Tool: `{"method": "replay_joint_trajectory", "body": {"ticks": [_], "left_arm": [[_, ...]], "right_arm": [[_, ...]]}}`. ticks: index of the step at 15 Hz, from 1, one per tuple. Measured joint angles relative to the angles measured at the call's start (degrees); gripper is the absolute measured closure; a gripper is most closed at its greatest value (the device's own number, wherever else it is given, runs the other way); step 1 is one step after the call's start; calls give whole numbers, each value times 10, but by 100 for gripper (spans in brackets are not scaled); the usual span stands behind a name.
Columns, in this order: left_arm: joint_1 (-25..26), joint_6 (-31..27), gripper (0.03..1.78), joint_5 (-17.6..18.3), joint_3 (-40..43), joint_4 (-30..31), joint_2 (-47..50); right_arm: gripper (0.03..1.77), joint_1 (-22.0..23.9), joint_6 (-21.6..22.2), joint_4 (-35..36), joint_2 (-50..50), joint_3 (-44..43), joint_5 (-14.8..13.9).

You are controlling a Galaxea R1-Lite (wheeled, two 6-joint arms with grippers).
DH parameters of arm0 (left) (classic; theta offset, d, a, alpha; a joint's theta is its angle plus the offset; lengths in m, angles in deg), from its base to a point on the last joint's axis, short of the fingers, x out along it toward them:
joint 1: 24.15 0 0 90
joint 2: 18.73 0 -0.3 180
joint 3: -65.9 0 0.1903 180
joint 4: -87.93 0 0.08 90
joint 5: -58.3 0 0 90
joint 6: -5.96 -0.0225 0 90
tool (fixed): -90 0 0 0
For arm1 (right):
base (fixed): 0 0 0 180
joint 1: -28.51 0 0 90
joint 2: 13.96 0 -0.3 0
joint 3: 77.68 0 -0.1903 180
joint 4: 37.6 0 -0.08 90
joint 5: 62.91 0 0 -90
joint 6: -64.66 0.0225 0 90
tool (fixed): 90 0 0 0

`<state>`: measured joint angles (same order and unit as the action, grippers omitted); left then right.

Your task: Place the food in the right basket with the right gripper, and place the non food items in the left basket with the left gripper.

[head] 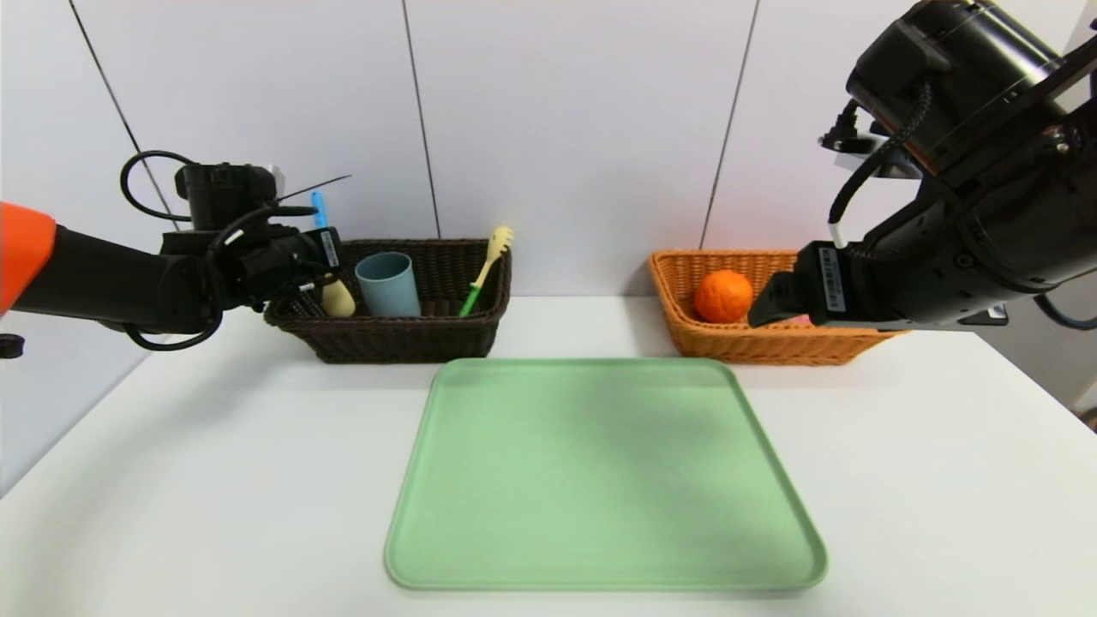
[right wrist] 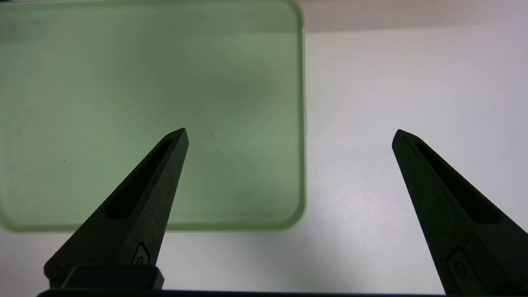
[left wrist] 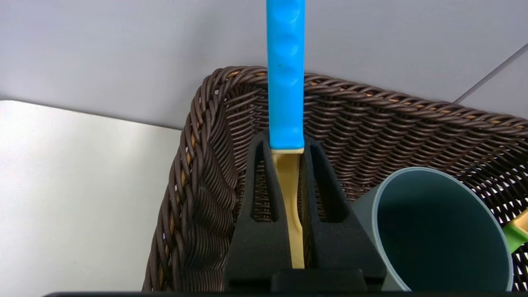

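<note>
A white tabletop (head: 171,480) sits against a pale panelled wall, with a bare light green tray (head: 604,476) lying flat at its centre. Behind the tray, toward the wall, stand two woven baskets, well apart. The dark brown basket (head: 403,338) is on the left and the light orange basket (head: 754,343) on the right. The left tool (left wrist: 287,152) reaches in at the dark basket's left end, over its rim, closed tight on a spoon with a blue handle (left wrist: 286,74). It grips the pale yellow shaft just below the handle, so the handle points up toward the wall and the bowl of the spoon hangs down inside the basket. Just beside the tool, a grey-blue cup (head: 387,284) stands upright in the same basket. A second pale yellow spoon with a green handle (head: 482,276) leans against the basket's right end, bowl upward. In the orange basket lies a round orange (head: 722,296); a sliver of pink shows beside it, mostly hidden by the right arm. The right tool (right wrist: 290,134) hangs in the air near the tray's right edge, its two fingers spread wide and holding nothing.
</note>
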<state>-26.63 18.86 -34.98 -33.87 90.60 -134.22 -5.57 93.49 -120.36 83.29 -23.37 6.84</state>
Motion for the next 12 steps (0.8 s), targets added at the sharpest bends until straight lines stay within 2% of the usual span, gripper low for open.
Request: {"method": "replay_joint_trajectory", "body": {"ticks": [1,2,6,10,12], "left_arm": [[0,0,167,0,0,0,-2],[0,0,159,0,0,0,-3],[-1,0,100,0,-2,0,-1],[-2,-23,65,-7,-37,-5,32],[-1,-37,52,-18,-73,-33,70]], "right_arm": [[9,0,0,0,0,0,0],[9,0,0,0,0,0,0],[9,0,0,0,0,0,0],[9,0,0,0,-1,0,-4],[9,3,-1,3,-8,1,-25]]}}
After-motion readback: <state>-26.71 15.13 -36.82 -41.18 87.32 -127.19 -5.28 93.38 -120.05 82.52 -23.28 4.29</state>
